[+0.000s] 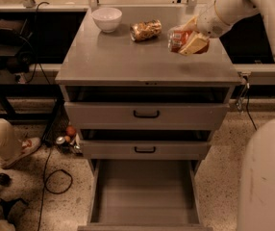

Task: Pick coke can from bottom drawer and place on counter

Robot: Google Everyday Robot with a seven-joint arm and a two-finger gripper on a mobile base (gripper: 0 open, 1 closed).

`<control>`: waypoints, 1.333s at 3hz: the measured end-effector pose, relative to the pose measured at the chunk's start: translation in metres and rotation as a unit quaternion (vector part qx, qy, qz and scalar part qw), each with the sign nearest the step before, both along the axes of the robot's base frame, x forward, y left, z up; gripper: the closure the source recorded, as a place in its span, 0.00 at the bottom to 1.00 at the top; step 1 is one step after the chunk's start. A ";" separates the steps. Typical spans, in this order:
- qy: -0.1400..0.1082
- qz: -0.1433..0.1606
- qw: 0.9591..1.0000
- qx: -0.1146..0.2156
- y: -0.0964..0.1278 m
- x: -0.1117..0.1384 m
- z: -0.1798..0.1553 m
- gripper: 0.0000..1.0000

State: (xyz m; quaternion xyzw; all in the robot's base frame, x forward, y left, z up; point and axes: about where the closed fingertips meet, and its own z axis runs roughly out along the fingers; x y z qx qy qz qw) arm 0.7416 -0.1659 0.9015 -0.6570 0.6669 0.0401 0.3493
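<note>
While the gripper hangs over the counter, clamped on the can | step: placing; drawer far below gripper, open, no can inside | bag just left of gripper, bowl farther left | next: lower until can base meets counter, then release.

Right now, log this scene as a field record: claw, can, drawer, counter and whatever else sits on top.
claw: over the right rear of the counter, closed on the coke can
coke can: in the claw, low over the counter; contact with the surface unclear
counter: grey cabinet top
bottom drawer: pulled open, can not in it
white bowl: counter, rear left
snack bag: counter, rear middle, left of the can
</note>
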 end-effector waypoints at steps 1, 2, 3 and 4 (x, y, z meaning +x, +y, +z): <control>0.026 -0.003 1.000 0.015 0.004 0.006 -0.009 1.00; 0.042 -0.005 0.999 0.028 0.007 0.010 -0.016 1.00; 0.054 -0.008 0.998 0.040 0.011 0.016 -0.024 1.00; 0.063 -0.010 0.997 0.051 0.015 0.021 -0.033 1.00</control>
